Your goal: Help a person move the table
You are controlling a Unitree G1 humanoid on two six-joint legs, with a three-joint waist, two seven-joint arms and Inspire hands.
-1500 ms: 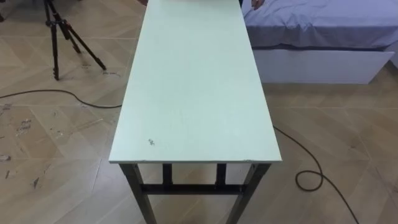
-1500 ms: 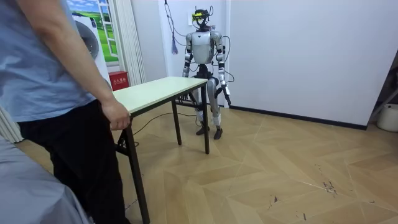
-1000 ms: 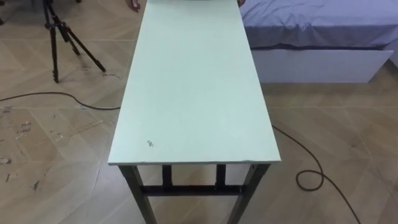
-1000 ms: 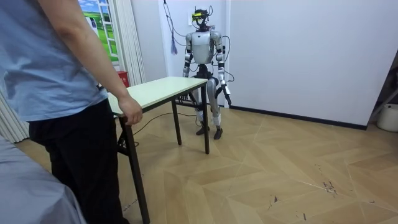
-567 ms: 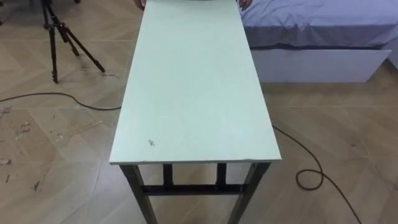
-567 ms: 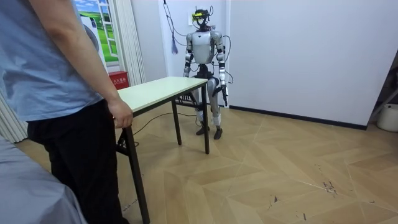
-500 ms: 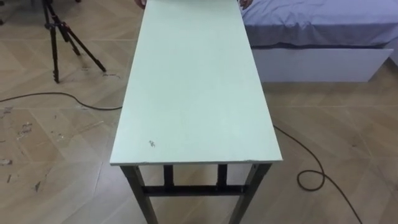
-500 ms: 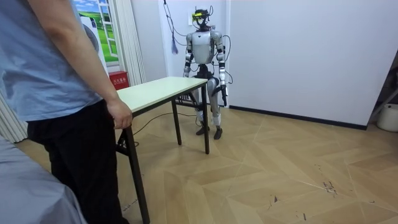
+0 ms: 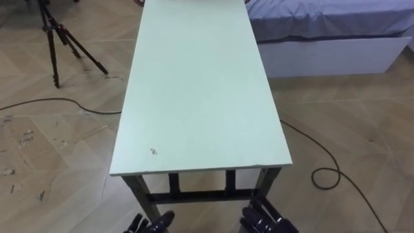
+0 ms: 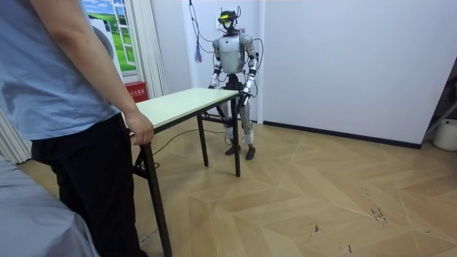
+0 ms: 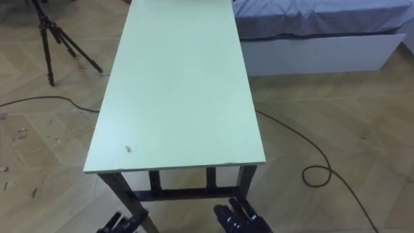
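Reaching step, I judge: the bench stands lengthwise at frame centre, a person's hand on its far end. The left hand and right hand, at the bottom edge, are spread and empty. Next: grip under the near edge at its 2 corners.

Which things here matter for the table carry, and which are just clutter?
In the job:
table
left hand and right hand, low at its near end
person, with a hand on the far end

Lying about:
tripod
bed
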